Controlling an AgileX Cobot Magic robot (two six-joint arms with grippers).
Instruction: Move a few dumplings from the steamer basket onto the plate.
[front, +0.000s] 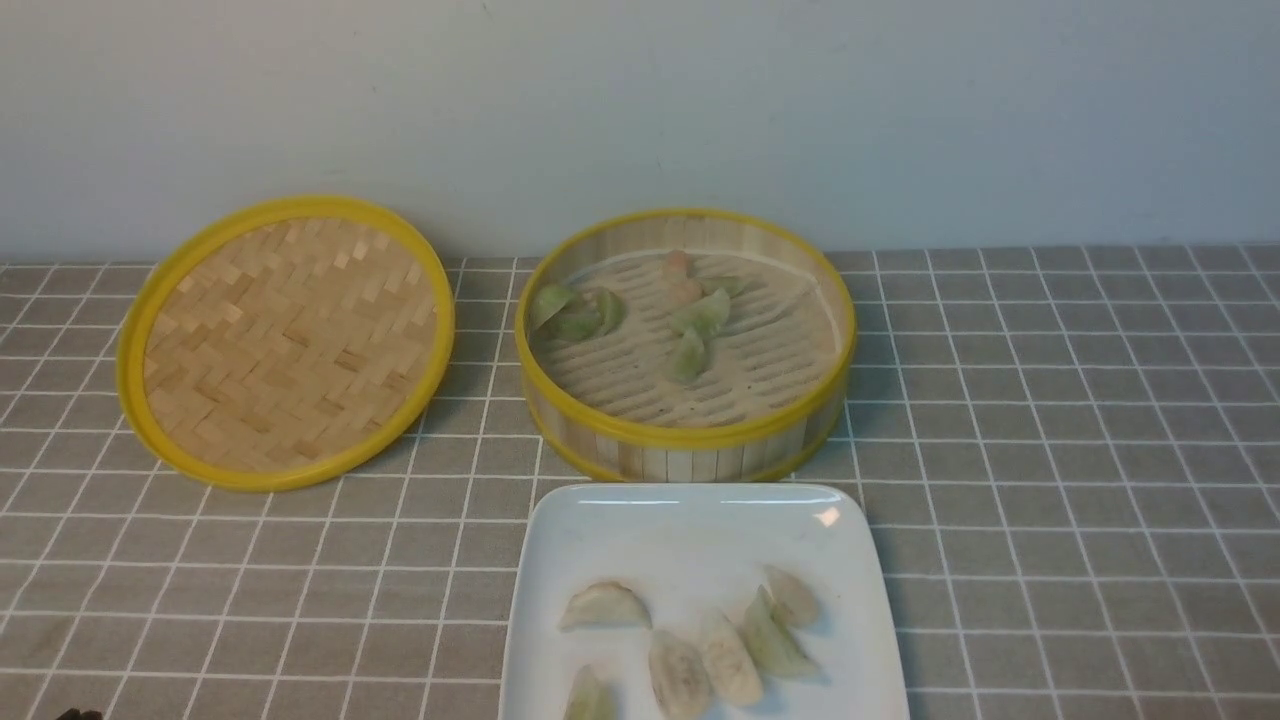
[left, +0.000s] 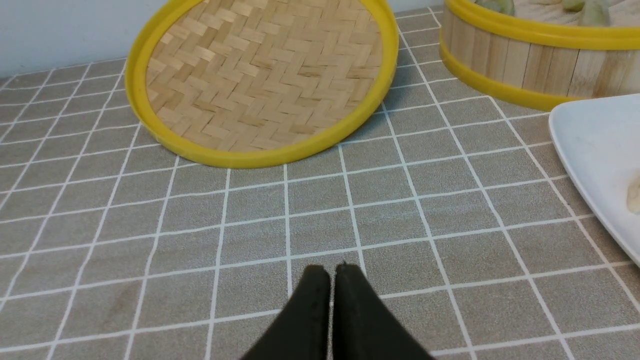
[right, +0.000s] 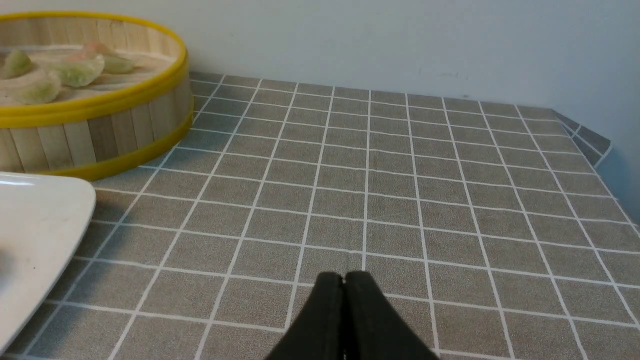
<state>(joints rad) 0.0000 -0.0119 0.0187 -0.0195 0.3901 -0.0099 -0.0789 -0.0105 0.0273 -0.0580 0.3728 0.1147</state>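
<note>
Lying well apart from either claw (left: 331, 272): dumplings (front: 700, 640).

Six pale dumplings (front: 690, 640) on white plate (front: 850, 640) — green ones in steamer basket (front: 690, 450)

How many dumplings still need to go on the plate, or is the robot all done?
It looks mostly done. About six dumplings already lie on the white plate. Nothing is in hand: the left gripper and right gripper are both shut and empty, low over the tablecloth beside the plate. Several green and pinkish dumplings remain in the steamer basket, but only a few had to move, so probably nothing is left.
</note>
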